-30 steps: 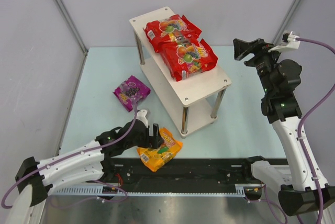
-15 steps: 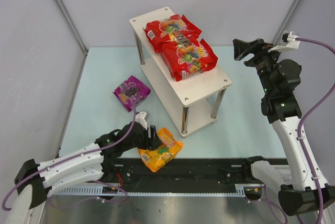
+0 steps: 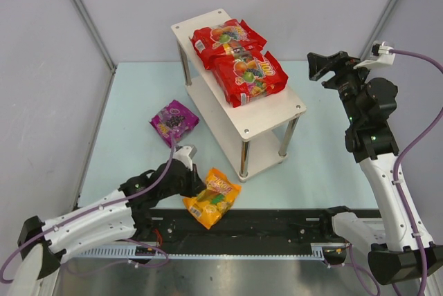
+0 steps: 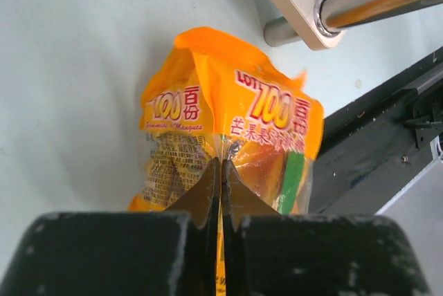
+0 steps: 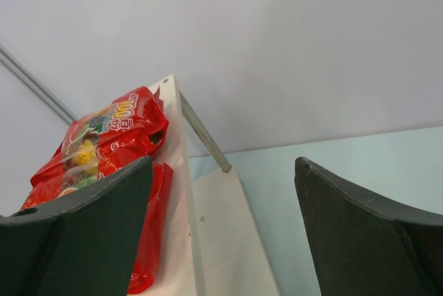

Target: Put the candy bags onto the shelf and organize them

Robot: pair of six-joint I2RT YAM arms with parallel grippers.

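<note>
**Left gripper [image 3: 197, 184] pinches the orange-yellow bag [image 3: 213, 198] beside the shelf [image 3: 273, 115]**

Low in the overhead frame, a little left of centre, the left gripper lies close to the table [image 3: 124, 123] with its jaws brought fully together. In the left wrist view the two fingertips meet at the bottom centre of the frame. A thin fold of the orange-yellow bag's film is caught between them, and the bag bulges and creases upward from that point. The bag itself rests on the table, just beside the shelf's nearest leg with its lower part reaching over the black rail [image 3: 277, 223] that runs along the bottom of the overhead frame.

The purple bag [image 3: 174, 122] lies flat on the table left of centre, near the shelf's lower board but apart from it, and apart from the left arm.

The two red bags [image 3: 239, 57] lie on the shelf's top board in the upper middle of the frame, one overlapping the other. Bare board shows at both ends.

The right gripper [image 3: 324, 66] hangs in the air at the right of the frame, to the right of the shelf and well apart from it. Its jaws stand wide apart with nothing between them. Its wrist view looks past both fingers to the red bags at the left edge and to a corner of the top board
</note>
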